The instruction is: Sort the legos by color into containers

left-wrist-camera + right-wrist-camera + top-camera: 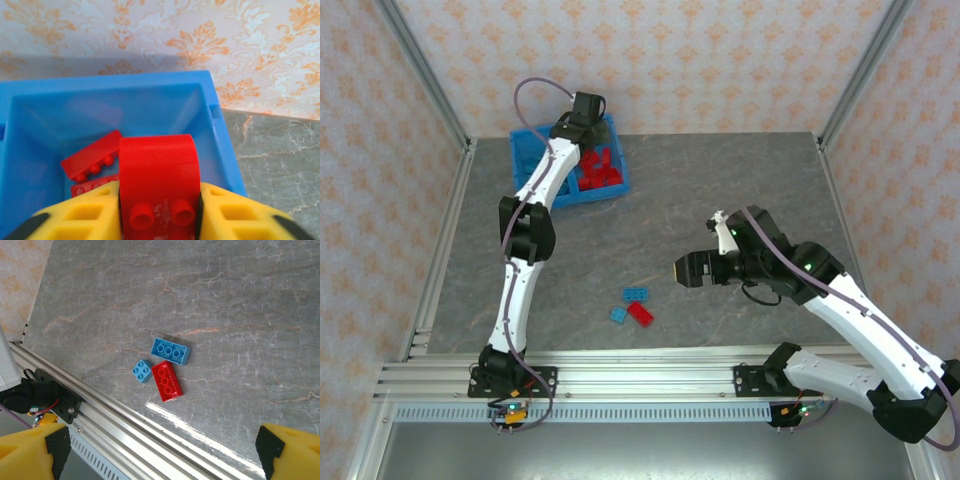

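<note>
- The red brick (pixel 157 170) is closest to the left wrist camera. It is clamped between the yellow fingers of the left gripper (pixel 159 200), both touching its sides, with its studs facing the lens.
- That gripper hangs over the right compartment of the blue bin (pixel 100 100), which stands at the table's far left corner. By my reading this brick is about to be dropped in, not yet delivered.
- Below it, loose red bricks (pixel 92 155) lie on that compartment's floor. The overhead view shows a whole red pile (pixel 600 168) there, so most of the red sorting looks done.
- The left arm covers much of the left compartment from above, and blue on blue is hard to separate, so I cannot tell how many blue bricks it holds.
- Three pieces are left on the table near the middle of its near edge: a long blue brick (pixel 170 351), a small blue brick (pixel 142 371) and a red one (pixel 166 381). The red one touches or nearly touches the long blue brick.
- The right gripper (pixel 160 455) hovers above and to the right of them, fingers spread wide and empty.
- In my judgement the task is near its end, with one drop and three pickups remaining.
</note>
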Controlling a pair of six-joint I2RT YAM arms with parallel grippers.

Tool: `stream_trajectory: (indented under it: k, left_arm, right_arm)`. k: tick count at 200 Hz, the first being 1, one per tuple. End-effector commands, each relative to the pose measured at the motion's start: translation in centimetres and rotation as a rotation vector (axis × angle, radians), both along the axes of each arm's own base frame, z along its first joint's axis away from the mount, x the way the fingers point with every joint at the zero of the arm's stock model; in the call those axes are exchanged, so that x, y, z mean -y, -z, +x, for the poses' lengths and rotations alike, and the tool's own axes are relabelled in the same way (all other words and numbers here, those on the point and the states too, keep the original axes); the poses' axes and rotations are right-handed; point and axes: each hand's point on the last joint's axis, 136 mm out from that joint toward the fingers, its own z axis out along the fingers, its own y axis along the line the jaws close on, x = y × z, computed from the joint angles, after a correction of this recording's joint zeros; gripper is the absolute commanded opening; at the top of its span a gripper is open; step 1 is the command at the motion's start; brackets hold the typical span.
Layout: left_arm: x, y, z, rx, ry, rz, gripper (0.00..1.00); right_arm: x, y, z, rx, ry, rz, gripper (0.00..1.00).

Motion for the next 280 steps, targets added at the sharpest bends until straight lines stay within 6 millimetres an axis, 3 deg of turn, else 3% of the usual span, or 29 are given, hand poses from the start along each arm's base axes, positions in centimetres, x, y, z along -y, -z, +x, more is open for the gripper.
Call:
stream_trajectory:
  k: [1,18,40,58,91,121,147,170,201,234,280]
  left_arm:
    - [0.2,-3.5,2.0,0.142,-0.004,-0.024,0.48]
    - [0.2,-3.9,2.2,0.152,-0.009,-0.038,0.62]
    - [0.7,-5.7,1.4,0.151,-0.006,-0.092,0.63]
    - [1.1,-8.0,-0.5,0.124,-0.008,-0.153,0.63]
    - [2.9,-11.8,-6.6,0.069,0.036,-0.249,0.64]
    - [5.1,-13.9,-15.0,0.077,0.13,-0.309,0.64]
    - [7.1,-11.2,-22.7,-0.009,0.218,-0.249,0.64]
    - [8.5,-6.7,-28.9,-0.135,0.272,-0.194,0.68]
    - [10.1,-0.7,-35.0,-0.281,0.275,-0.226,0.85]
    - [13.1,4.2,-39.3,-0.416,0.303,-0.27,0.95]
    - [14.9,9.6,-41.0,-0.502,0.282,-0.148,0.97]
  right_arm:
    - [0.6,-0.9,0.3,0.001,0.042,-0.017,0.96]
    - [0.6,-1.0,0.4,0.004,0.056,-0.005,0.97]
    - [0.3,-1.3,0.7,0.012,0.064,0.016,0.96]
    - [-0.1,-1.3,1.0,0.016,0.061,0.019,0.96]
    - [-0.8,-1.4,1.9,0.024,0.062,0.026,0.97]
    - [-1.3,-1.3,2.3,0.035,0.058,0.048,0.96]
    - [-1.9,-1.0,2.8,0.045,0.042,0.052,0.97]
    - [-2.4,-0.6,3.0,0.036,0.024,0.044,0.97]
    - [-2.9,0.4,2.7,0.001,-0.005,0.042,0.99]
    - [-2.2,1.6,2.1,-0.025,-0.001,0.013,0.99]
    - [-1.5,2.1,1.8,-0.023,0.027,0.008,0.99]
